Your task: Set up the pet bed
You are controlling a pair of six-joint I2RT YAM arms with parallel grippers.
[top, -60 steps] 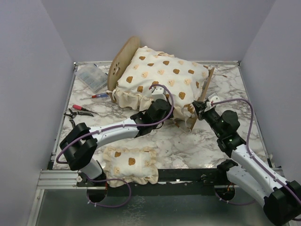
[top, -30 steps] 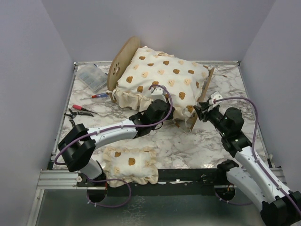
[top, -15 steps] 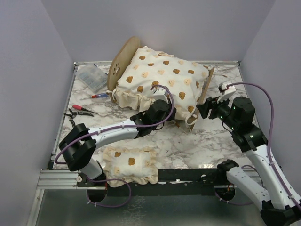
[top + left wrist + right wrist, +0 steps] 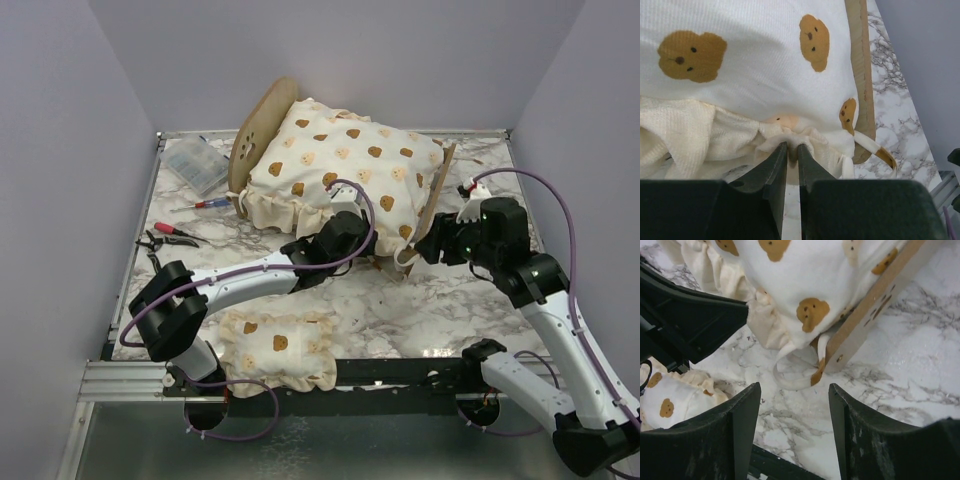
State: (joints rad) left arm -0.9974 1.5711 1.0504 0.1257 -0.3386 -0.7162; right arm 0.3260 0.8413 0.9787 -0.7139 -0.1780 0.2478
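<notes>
The pet bed, a light plywood frame, stands at the back with its rounded headboard on the left and its low footboard on the right. A big bear-print cushion lies on it and hides the base. My left gripper is shut on the cushion's cream ruffle at the near edge. My right gripper hangs open just off the footboard's near corner, above bare marble and a white strap loop, with nothing between its fingers.
A small bear-print pillow lies by the front edge, between the arm bases. At the back left are a clear plastic box, a red-handled screwdriver and pliers. Grey walls close in three sides.
My right gripper has opened, come off the footboard's near corner and drawn back to the right. The left gripper has kept its pinch on the ruffle and has not moved.
</notes>
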